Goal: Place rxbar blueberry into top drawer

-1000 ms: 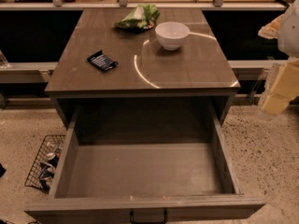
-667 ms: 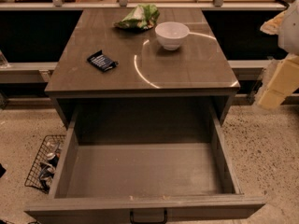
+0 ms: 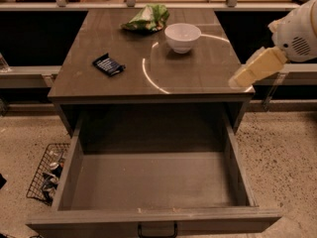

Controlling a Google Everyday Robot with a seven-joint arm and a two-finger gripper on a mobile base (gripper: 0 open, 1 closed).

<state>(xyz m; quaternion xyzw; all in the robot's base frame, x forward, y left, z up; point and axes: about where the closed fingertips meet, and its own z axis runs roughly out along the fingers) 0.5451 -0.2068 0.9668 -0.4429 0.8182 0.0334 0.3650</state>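
The rxbar blueberry (image 3: 109, 64), a small flat dark navy bar with white lettering, lies on the left part of the grey-brown counter top (image 3: 193, 76). The top drawer (image 3: 148, 217) is pulled wide open below the counter's front edge and holds nothing; its small black handle (image 3: 157, 230) shows at the bottom. The white and cream gripper shows at the right, over the counter's right front corner. The gripper is open.
A white bowl (image 3: 183, 37) stands at the back middle of the counter, with a green-and-white chip bag (image 3: 147, 18) behind it to the left. A black wire basket (image 3: 47, 172) with items sits on the speckled floor left of the drawer.
The gripper at the right has moved left and a little up, now reaching over the counter's right front corner. The bar, bowl and drawer have not moved.
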